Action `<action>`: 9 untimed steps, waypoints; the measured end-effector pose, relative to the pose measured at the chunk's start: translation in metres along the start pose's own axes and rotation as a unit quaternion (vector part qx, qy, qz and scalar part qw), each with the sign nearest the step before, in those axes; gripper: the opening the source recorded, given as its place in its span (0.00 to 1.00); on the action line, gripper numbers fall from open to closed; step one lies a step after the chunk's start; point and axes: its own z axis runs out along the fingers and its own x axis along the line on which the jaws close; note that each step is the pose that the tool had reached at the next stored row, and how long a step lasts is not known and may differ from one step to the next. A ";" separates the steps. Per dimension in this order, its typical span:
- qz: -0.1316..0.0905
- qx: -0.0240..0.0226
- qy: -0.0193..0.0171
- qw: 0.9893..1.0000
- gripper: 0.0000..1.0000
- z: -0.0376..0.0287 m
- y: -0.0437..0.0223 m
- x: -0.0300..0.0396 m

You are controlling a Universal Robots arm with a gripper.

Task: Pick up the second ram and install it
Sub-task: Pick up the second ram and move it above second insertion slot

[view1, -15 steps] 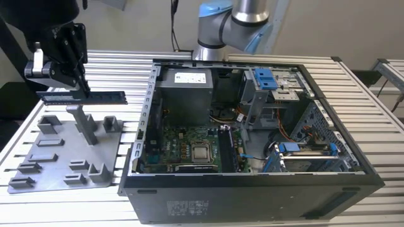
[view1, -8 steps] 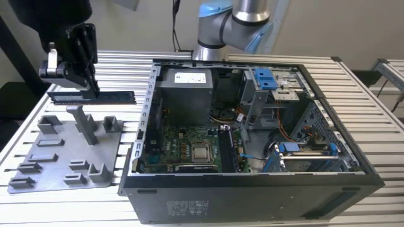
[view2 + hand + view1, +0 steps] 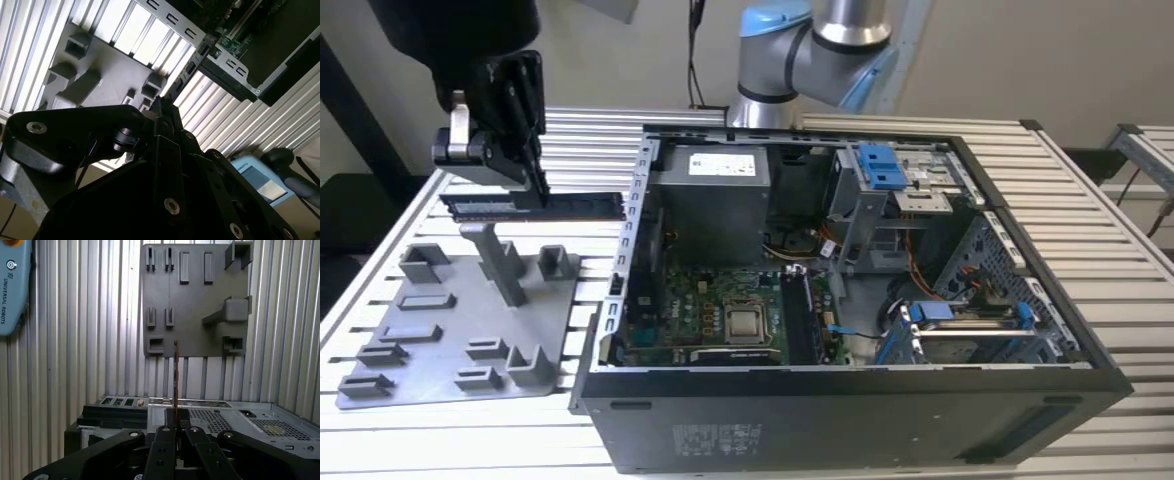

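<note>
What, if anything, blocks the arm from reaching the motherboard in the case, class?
Probably nothing, so likely yes. The case lies open upward, the motherboard is exposed, and the claw, shut on the second ram, hangs above the grey tray beside it.

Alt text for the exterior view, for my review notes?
The end effector grips the second ram, level, above the grey tray at the exterior view's left, beside an open computer case. The case lies on a slatted metal table, motherboard exposed.

ram stick (image 3: pixel 534 206): 1 | grey tray (image 3: pixel 447 345): 1 | open computer case (image 3: pixel 854 425): 1 | robot arm (image 3: pixel 817 40): 1
</note>
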 end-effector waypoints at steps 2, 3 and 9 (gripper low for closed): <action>0.000 0.000 0.000 1.000 0.14 0.0000 -0.0019 0.0001; 0.000 0.000 0.000 1.000 0.14 -0.0001 -0.0028 0.0001; 0.000 0.000 0.000 1.000 0.14 -0.0001 -0.0055 0.0001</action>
